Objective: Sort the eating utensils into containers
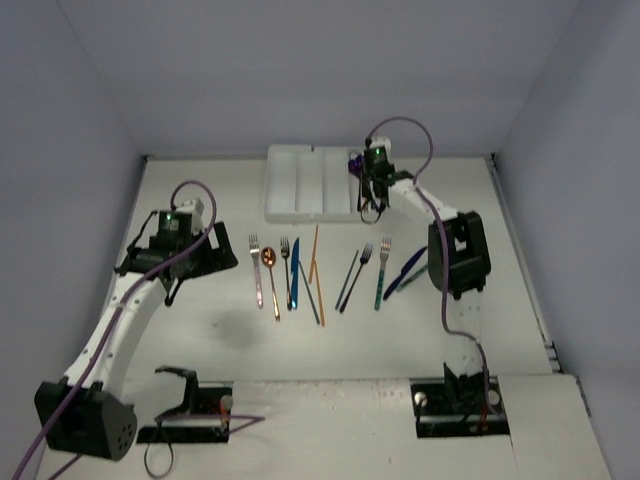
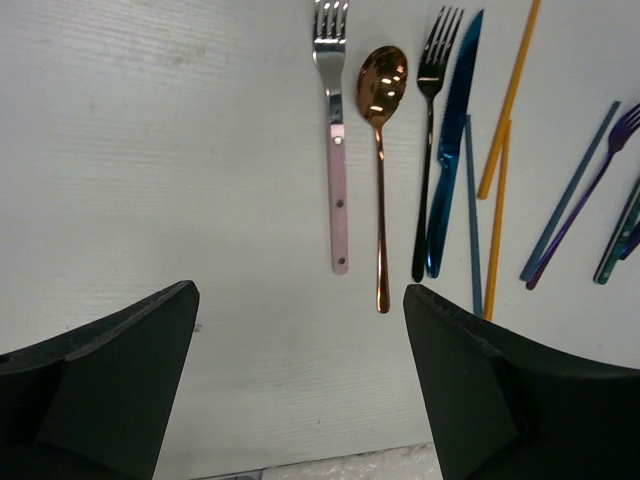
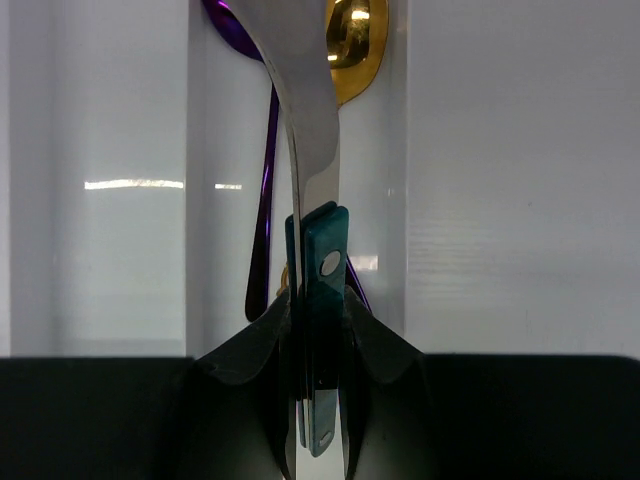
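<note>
Several eating utensils lie in a row on the table: a pink-handled fork [image 1: 256, 268] [image 2: 338, 150], a copper spoon [image 1: 271, 275] [image 2: 381, 150], a black fork [image 2: 430, 150], a blue knife [image 2: 452, 150], orange chopsticks [image 1: 316, 260] [image 2: 505, 110], a purple fork [image 1: 357, 275] and a teal-handled fork [image 1: 382, 272]. My left gripper [image 1: 205, 275] [image 2: 300, 300] hangs open left of the row, with nothing between its fingers. My right gripper [image 1: 370, 205] [image 3: 318, 310] is shut on a teal-handled silver utensil [image 3: 322, 290] over the right-hand container of the white tray [image 1: 300, 185]. A purple utensil [image 3: 265, 200] and a gold spoon [image 3: 355, 40] lie in that container.
Dark blue utensils [image 1: 405, 275] lie next to the right arm's black elbow [image 1: 458, 255]. Grey walls close the table on three sides. Black mounts [image 1: 185, 410] sit at the near edge.
</note>
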{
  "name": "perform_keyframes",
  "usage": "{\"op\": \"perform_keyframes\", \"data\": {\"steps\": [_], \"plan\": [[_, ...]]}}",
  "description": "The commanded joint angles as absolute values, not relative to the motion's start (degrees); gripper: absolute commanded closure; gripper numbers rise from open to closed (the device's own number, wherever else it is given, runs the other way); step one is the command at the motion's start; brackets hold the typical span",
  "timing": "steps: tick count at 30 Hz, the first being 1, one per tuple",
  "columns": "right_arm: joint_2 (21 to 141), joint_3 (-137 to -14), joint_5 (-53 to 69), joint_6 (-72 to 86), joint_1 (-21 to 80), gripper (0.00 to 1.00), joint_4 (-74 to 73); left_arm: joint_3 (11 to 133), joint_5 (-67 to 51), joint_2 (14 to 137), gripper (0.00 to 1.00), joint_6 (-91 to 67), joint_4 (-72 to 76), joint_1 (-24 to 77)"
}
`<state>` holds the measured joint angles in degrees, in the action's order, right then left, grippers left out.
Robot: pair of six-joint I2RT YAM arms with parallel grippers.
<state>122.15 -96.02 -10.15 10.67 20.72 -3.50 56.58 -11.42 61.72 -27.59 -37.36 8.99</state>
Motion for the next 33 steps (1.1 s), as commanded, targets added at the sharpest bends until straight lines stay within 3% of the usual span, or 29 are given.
{"op": "perform_keyframes", "data": {"steps": [1, 7, 10, 14, 18, 26, 33], "plan": [[127.3, -106.6, -13.2, 9.9, 19.6, 1.0, 0.2, 56.5, -8.2, 59.8, 0.18, -26.8, -40.2, 9.2], [135.8, -116.2, -11.4, 9.2, 19.3, 0.99, 0.2, 54.5, -7.7, 60.5, 0.18, -27.9, -40.2, 9.5], [138.5, -119.6, -9.5, 10.3, 18.9, 0.88, 0.2, 54.1, -7.0, 61.5, 0.18, -28.9, -40.2, 9.8], [138.8, -120.9, -9.2, 10.8, 18.7, 0.6, 0.2, 55.0, -5.1, 63.9, 0.18, -30.1, -40.1, 11.4], [134.7, -119.5, -9.0, 10.2, 18.6, 0.5, -1.4, 56.7, -2.1, 67.5, 0.18, -32.0, -40.0, 14.9], [114.6, -106.3, -11.5, 10.7, 18.6, 0.46, -1.6, 60.4, 4.0, 77.2, 0.21, -35.5, -39.3, 20.3], [94.1, -85.5, -9.6, 14.0, 18.7, 0.46, -1.7, 63.9, 3.6, 86.0, 0.5, -36.0, -35.0, 20.7]]}}
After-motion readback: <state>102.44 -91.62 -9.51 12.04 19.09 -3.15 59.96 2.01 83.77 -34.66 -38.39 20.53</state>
